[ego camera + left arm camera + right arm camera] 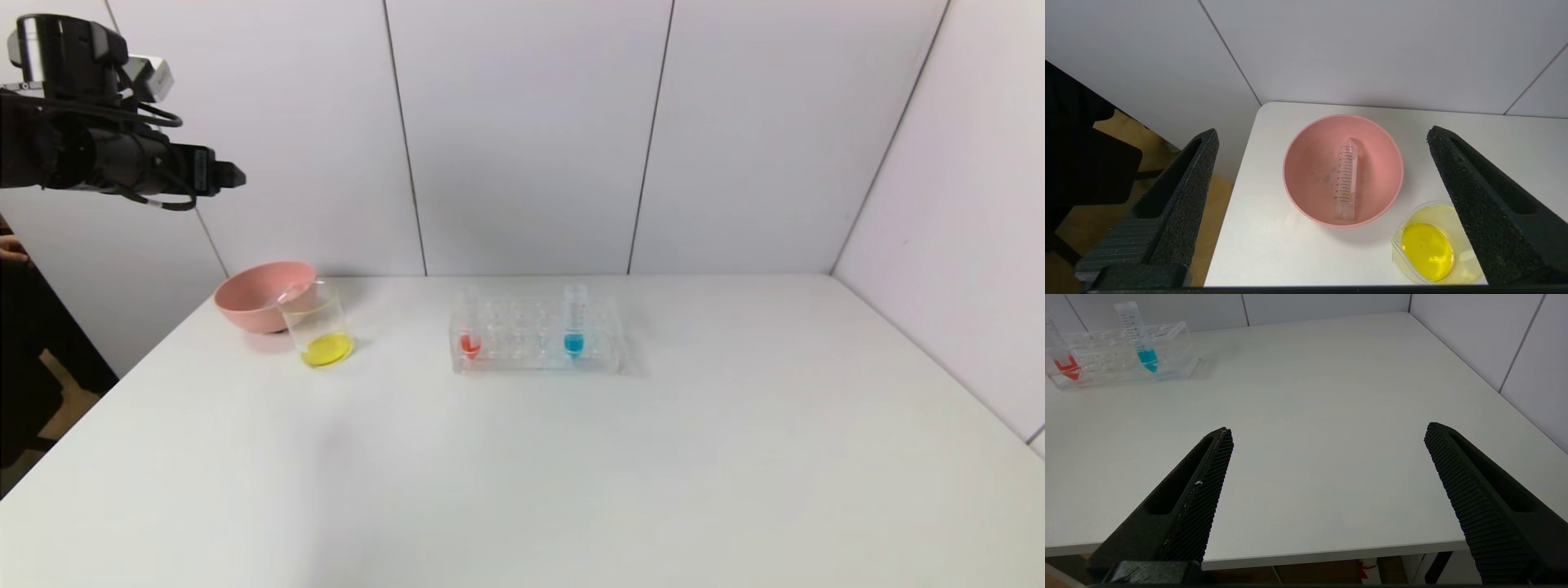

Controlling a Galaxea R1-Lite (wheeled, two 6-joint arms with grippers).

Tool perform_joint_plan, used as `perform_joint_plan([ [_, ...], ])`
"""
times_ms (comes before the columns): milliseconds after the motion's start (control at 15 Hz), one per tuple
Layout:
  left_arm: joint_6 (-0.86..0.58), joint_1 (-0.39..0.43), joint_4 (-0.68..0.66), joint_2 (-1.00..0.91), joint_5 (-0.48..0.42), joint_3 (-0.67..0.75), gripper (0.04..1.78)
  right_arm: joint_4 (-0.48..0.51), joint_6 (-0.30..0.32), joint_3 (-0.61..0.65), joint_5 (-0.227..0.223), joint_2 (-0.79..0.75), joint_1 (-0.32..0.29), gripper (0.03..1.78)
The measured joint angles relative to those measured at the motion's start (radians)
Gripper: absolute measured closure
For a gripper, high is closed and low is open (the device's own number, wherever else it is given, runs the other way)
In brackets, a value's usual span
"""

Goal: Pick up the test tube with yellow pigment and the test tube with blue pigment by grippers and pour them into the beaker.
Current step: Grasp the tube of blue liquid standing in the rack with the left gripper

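The head camera looks down the table (571, 457) toward the wall. The left wrist camera looks steeply down on the pink bowl (1306, 196) and beaker (1429, 245), also in head view. The right wrist camera sits low at the near edge, sharing the tube rack (1122, 355).

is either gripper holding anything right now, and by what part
Nothing is held. The left gripper hangs open above the bowl, where an emptied tube lies; the right gripper is open over bare table.

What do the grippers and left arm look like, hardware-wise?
Left gripper: two black tapered fingers that narrow to points, with rough foam-like pads on the inner faces and a hollow slot along each outer side. Right gripper: same black wedge shape, but pads with a fine ribbed grid. The left arm is black, with looped black cables and a small white-grey box on the wrist.
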Motion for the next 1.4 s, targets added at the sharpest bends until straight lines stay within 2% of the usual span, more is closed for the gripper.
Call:
perform_joint_plan([
  [267,-0.02,-0.021,-0.104,-0.184,0.003,0.204,0.04,0.0,0.0,0.0,0.0,0.0,0.0,0.1],
  [667,-0.064,-0.064,-0.132,-0.523,-0.015,0.571,0.04,0.0,0.0,0.0,0.0,0.0,0.0,0.1],
  [800,-0.091,-0.101,-0.14,-0.61,-0.027,0.667,0.04,0.0,0.0,0.0,0.0,0.0,0.0,0.1],
  [1067,-0.149,-0.202,-0.308,-0.765,-0.031,0.824,0.04,0.0,0.0,0.0,0.0,0.0,0.0,0.1],
  [1400,-0.186,-0.368,-0.345,-0.861,-0.003,0.959,0.04,0.0,0.0,0.0,0.0,0.0,0.0,0.1],
])
